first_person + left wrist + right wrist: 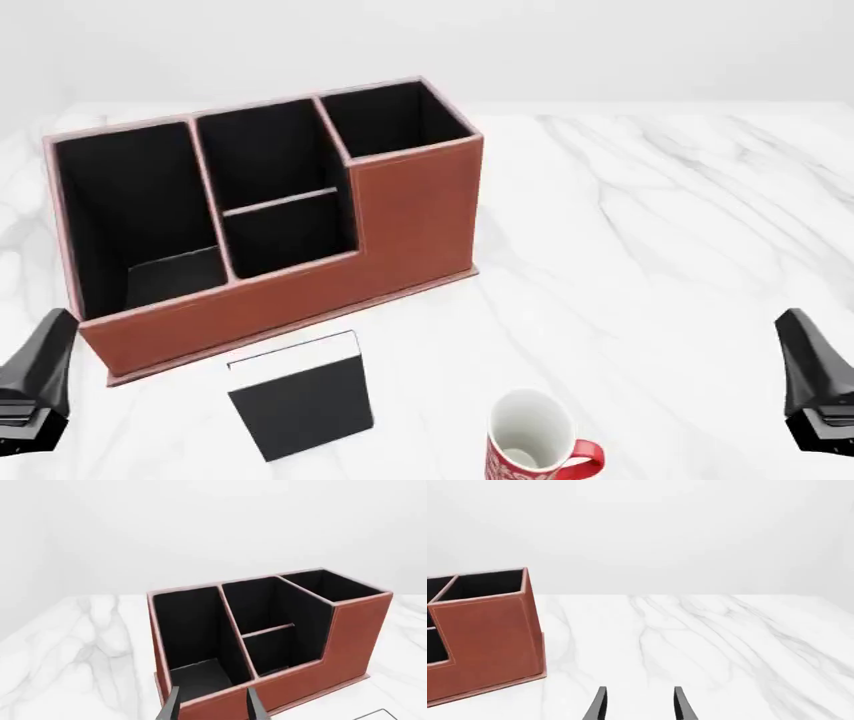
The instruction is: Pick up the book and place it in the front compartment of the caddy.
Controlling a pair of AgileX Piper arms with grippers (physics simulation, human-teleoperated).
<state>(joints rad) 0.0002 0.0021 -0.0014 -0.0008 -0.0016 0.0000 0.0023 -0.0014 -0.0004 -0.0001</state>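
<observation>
From the left wrist, the left gripper (pixel 212 705) shows its fingers spread with nothing between them, aimed at the caddy (pixel 347 640); a corner of the book (pixel 381 714) peeks in. From the front, the book (pixel 302 395) stands upright on the marble tabletop (pixel 667 230) near its near edge, just in front of the caddy's low wall, a mug (pixel 534 440) beside it. Thin, stiff and probably light, it can be pinched across its covers from above. From the right wrist, the right gripper (pixel 639 705) is likewise spread and empty.
</observation>
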